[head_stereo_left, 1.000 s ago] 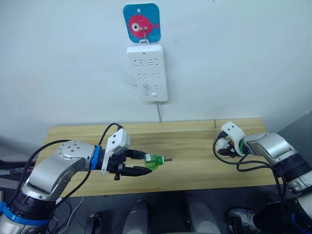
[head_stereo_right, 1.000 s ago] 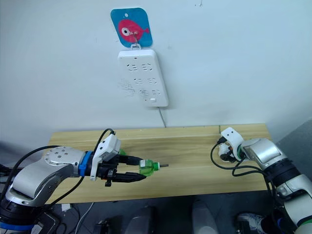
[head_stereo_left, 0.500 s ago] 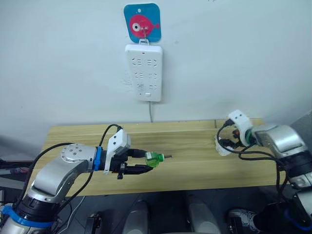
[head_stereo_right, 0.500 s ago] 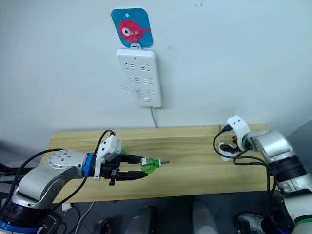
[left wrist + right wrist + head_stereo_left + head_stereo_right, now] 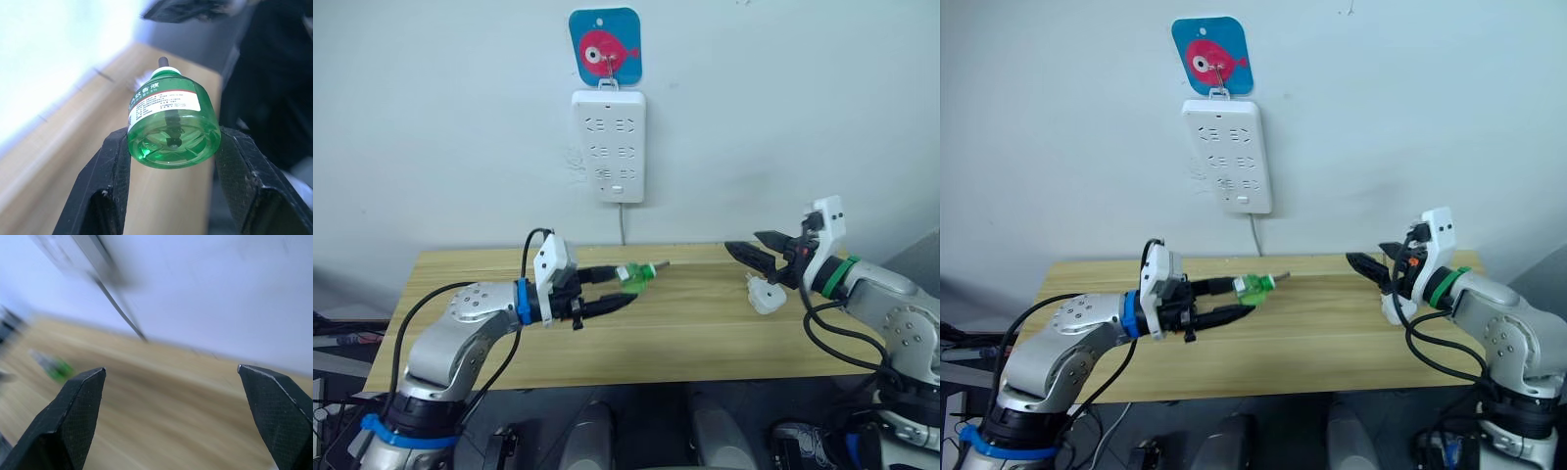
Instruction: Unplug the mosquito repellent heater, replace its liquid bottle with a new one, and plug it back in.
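A white power strip (image 5: 608, 145) is hanging at upper centre of the frame under a blue fish hook plate (image 5: 606, 45), its cable dropping behind the wooden desk (image 5: 685, 323). The left end effector (image 5: 619, 289) is grasping a green liquid bottle (image 5: 634, 275) above the desk, wick pointing right. The mosquito repellent heater (image 5: 763, 293) is lying on the desk at right, just below the right end effector (image 5: 752, 247), which is hovering released with 2 fingers spread. A plain pale wall is backing everything.

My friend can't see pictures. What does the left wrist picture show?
A small green liquid bottle with a dark wick on top is pinched between the left gripper's two black fingers, above a wooden table.
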You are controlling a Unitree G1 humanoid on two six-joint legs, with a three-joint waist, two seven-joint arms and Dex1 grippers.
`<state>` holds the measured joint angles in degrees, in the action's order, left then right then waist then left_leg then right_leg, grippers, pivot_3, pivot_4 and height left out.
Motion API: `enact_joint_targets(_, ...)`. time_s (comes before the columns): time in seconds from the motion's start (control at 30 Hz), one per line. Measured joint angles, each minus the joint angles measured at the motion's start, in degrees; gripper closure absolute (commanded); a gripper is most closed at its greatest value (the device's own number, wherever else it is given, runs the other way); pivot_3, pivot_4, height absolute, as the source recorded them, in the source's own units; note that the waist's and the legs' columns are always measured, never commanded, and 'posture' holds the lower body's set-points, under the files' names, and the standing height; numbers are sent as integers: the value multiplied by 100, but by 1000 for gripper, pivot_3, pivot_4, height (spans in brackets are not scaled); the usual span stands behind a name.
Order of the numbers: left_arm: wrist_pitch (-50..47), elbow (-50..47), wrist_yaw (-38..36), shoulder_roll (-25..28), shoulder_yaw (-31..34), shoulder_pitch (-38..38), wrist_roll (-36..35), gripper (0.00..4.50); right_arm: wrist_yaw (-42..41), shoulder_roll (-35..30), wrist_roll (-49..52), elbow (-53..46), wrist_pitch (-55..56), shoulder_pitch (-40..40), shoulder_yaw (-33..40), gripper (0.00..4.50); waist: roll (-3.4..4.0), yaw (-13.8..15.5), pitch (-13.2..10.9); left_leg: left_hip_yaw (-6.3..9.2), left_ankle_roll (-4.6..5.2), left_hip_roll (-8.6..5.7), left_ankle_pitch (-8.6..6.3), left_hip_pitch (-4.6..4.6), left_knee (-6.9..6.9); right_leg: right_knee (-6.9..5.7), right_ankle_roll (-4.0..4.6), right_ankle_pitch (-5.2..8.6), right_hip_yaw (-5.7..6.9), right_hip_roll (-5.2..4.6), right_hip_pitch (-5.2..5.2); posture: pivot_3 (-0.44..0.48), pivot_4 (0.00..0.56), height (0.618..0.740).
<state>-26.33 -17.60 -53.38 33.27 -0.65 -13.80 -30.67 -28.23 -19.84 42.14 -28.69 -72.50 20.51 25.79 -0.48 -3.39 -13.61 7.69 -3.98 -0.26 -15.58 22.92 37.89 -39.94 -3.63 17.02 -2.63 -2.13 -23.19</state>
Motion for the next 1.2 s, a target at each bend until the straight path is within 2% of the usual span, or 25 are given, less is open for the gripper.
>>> enact_joint_targets(0.1, 303, 55, 285, -274, 29, -70, 179, 2320, 326, 522, 792, -225, -365, -187, 400, 0, 2, -4, 2, 0, 1, 1, -1, 1, -4, 2, 0, 0, 0, -1, -2, -78, 182, 734)
enact_joint_targets(0.2, 439, 145, 492, -491, 28, -108, 275, 2320, 793, 1047, 1434, -336, -530, -266, 486, 0, 3, -43, 3, -1, 1, 2, 0, 0, -5, 0, 0, 0, -1, 0, -4, -85, 179, 734)
enact_joint_targets(0.37, 583, 131, 662, -645, -4, -96, 361, 2320, 1950, 1991, 2403, -391, -318, -403, 281, 0, 5, -138, 7, -1, 0, 1, 0, -1, -5, -2, 0, 0, -3, 1, -4, -88, 183, 734)
enact_joint_targets(0.43, 649, 130, 679, -658, -4, -94, 399, 2320, 2292, 2105, 2510, -406, -258, -438, 93, 0, 6, -142, 7, 0, 1, 1, 0, -1, -5, -2, 0, 0, -1, 1, -4, -88, 186, 734)
enact_joint_targets(0.6, 828, 109, 767, -683, -15, -121, 482, 2320, 3008, 2346, 2988, -411, 150, -614, -461, 0, 6, -154, 7, 0, 0, 1, 0, -1, -5, -2, 0, 0, -2, 2, -5, -86, 188, 734)
enact_joint_targets(0.8, 1029, 109, 839, -838, -32, -238, 546, 2320, 3425, 2192, 3397, -397, 629, -525, -1041, 0, 6, -154, 7, 1, 1, 1, 0, 0, -5, -2, 0, 0, 0, 2, -5, -82, 189, 734)
enact_joint_targets(1.2, 1028, -195, 899, -872, -154, -269, 529, 2320, 3561, 1979, 3324, 50, 1650, -298, -1765, 0, 6, -160, 7, 2, 1, 2, 0, 0, -5, -2, 0, 0, -1, 4, -5, -83, 185, 734)
